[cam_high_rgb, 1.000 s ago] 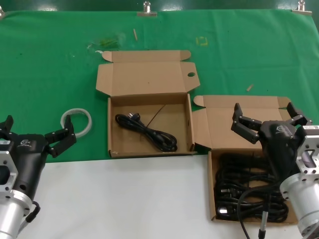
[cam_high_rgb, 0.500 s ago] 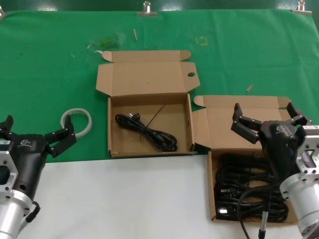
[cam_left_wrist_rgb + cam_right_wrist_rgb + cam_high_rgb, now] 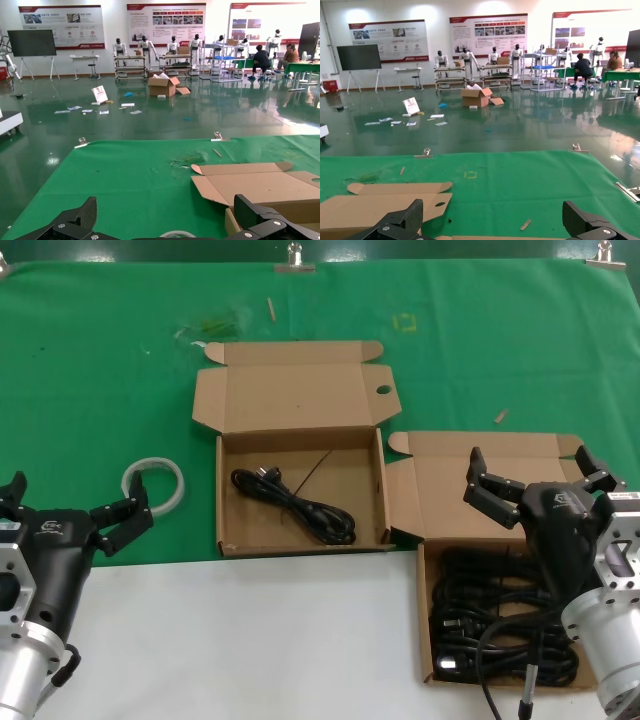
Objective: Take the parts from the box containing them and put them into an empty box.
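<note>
The box containing the parts (image 3: 440,495) lies at the right with its lid open and one side flap splayed out; several black power cords (image 3: 480,610) fill it. My right gripper (image 3: 537,472) hangs open and empty above its back part. The other box (image 3: 290,395), at the middle with tucked walls, holds one coiled black cord (image 3: 295,505). My left gripper (image 3: 70,502) is open and empty at the left, over the table's front. The middle box's lid shows in the left wrist view (image 3: 260,187) and in the right wrist view (image 3: 375,205).
A white ring (image 3: 155,483) lies on the green cloth (image 3: 100,360) beside my left gripper; it also shows in the left wrist view (image 3: 175,234). The white table front (image 3: 250,640) is bare in the middle. Small scraps lie on the cloth at the back.
</note>
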Controlling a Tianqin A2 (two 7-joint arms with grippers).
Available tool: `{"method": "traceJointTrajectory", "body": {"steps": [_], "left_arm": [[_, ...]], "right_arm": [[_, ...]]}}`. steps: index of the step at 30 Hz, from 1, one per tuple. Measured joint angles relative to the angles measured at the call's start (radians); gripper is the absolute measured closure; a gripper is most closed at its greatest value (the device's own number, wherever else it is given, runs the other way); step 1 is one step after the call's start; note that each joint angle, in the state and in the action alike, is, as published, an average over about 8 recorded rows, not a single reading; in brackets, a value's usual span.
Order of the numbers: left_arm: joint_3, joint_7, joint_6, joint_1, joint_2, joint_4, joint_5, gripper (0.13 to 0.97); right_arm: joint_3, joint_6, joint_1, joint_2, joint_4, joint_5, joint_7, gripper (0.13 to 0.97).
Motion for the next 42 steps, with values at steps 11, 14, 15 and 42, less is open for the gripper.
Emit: {"method": "traceJointTrajectory", "body": {"steps": [11,14,15,42], "left_arm": [[0.0,0.0,0.0,0.0,0.0,0.0,0.0,0.132],[0.0,0.0,0.0,0.0,0.0,0.0,0.0,0.132],[0.0,0.0,0.0,0.0,0.0,0.0,0.0,0.132],[0.0,0.0,0.0,0.0,0.0,0.0,0.0,0.132]], "right_arm": [[0.0,0.0,0.0,0.0,0.0,0.0,0.0,0.129],[0.0,0.0,0.0,0.0,0.0,0.0,0.0,0.129],[0.0,0.0,0.0,0.0,0.0,0.0,0.0,0.129],[0.0,0.0,0.0,0.0,0.0,0.0,0.0,0.129]]}}
